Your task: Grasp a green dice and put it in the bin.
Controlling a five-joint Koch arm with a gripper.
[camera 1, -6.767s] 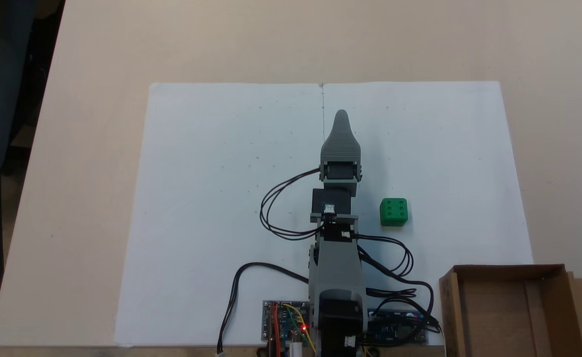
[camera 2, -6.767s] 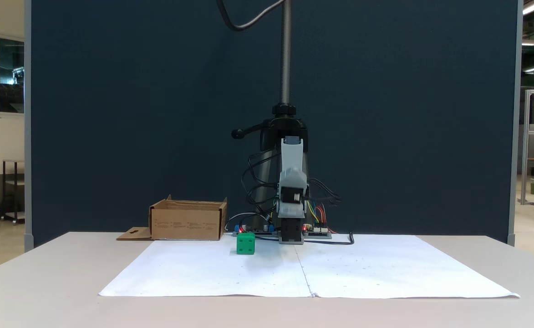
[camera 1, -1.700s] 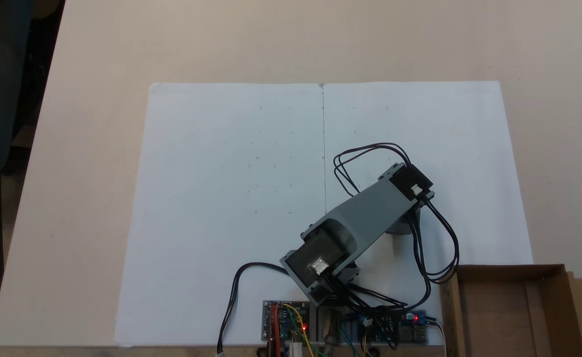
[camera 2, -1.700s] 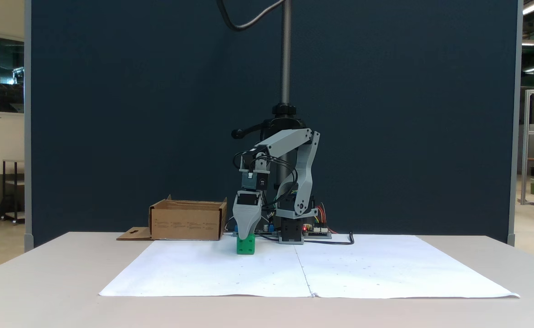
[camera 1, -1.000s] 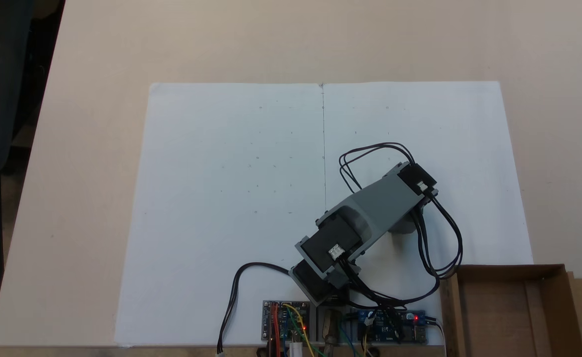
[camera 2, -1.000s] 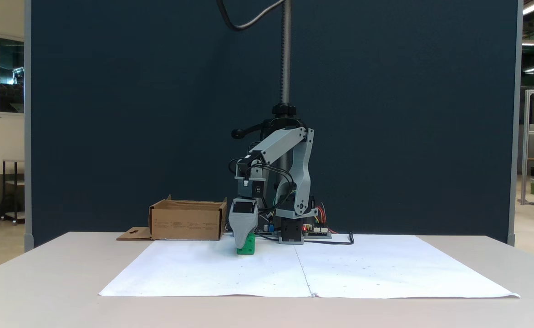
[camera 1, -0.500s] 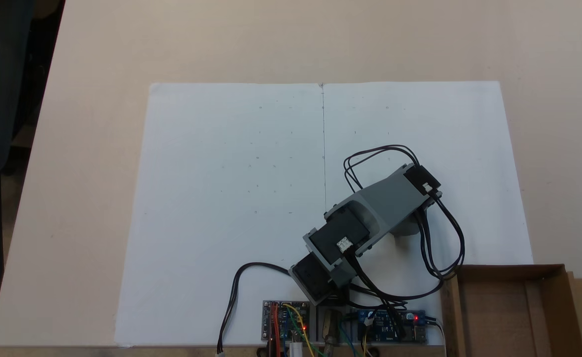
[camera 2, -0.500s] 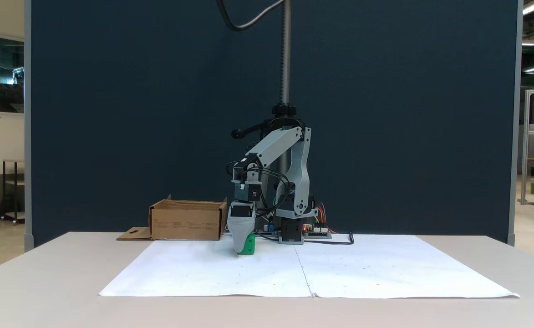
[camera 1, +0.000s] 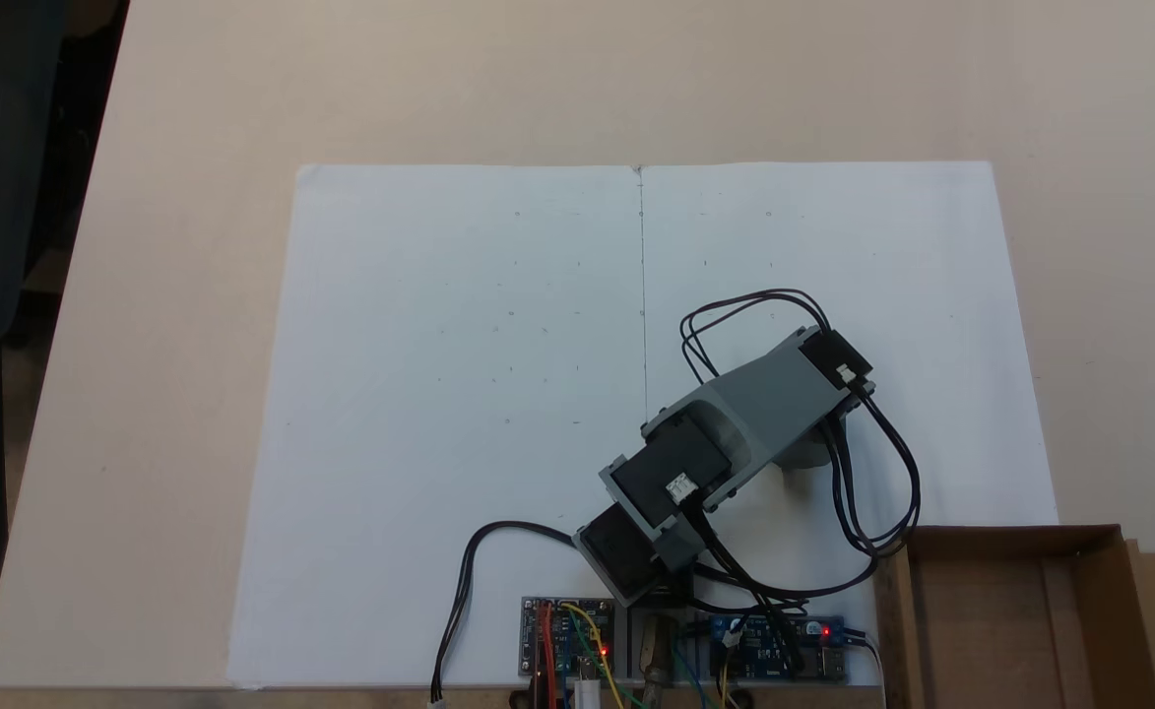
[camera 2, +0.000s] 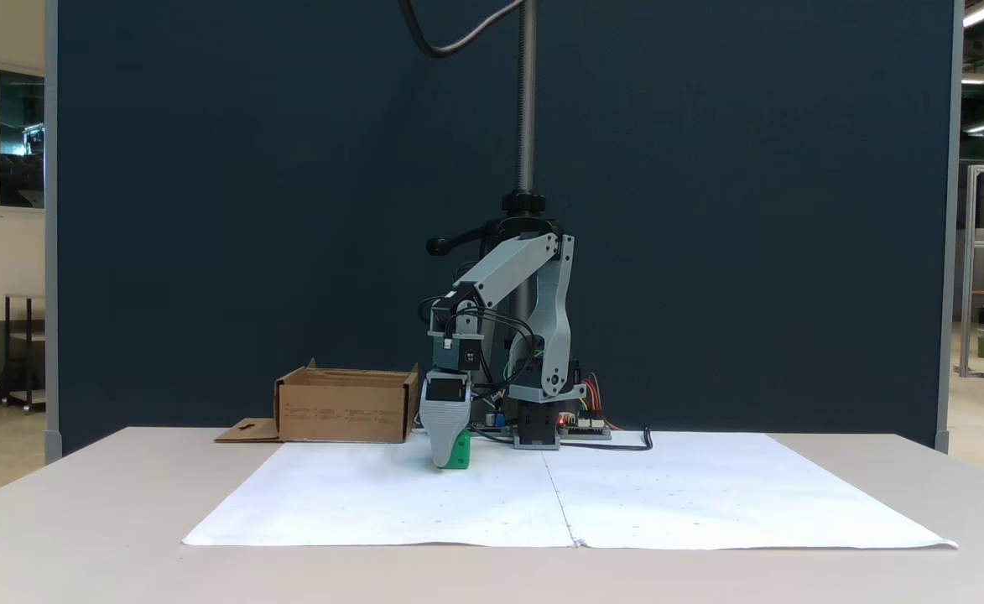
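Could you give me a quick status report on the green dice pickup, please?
Tool down at green dice, grip state unclear. Dice on the paper, not lifted. Bin open, nothing between.

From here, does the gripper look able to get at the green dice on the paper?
Probably yes. In a fixed view the gripper is already down at the green dice, covering part of it, with nothing between them. Whether its fingers straddle the cube cannot be told.

green dice (camera 2: pixel 459 453), brown bin (camera 2: pixel 345 408), white paper (camera 1: pixel 498 394)
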